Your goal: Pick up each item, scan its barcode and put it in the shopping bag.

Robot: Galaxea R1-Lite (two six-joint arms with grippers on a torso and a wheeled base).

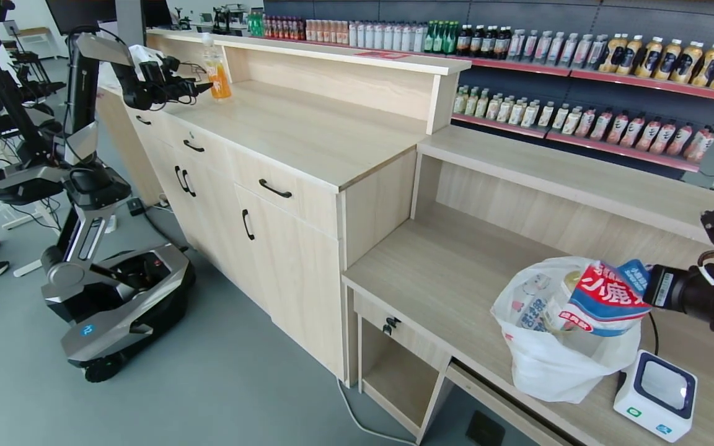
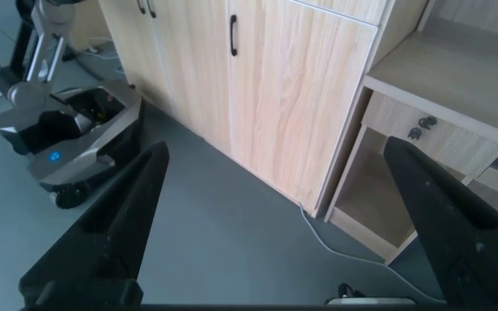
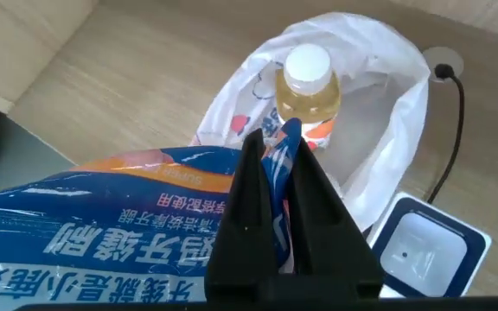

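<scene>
Bagging step, I judge: the right hand [image 3: 274,160], clamped on the packet [image 1: 608,296], holds it over the bag [image 1: 555,365] just beneath, so lowering and letting go comes next; the left hand [image 2: 275,147] gapes wide.

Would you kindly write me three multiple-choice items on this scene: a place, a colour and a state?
1. Where is the scanner? A. in the bag B. on the counter beside the bag C. on the floor
2. What colour is the cap of the bottle? A. red B. green C. white
3. How is the right gripper? A. shut on the packet B. open, empty C. shut on the bottle
1 B: it stands on the wood next to the bag. 2 C: the cap is white. 3 A: its fingers pinch the packet above the bag.
</scene>
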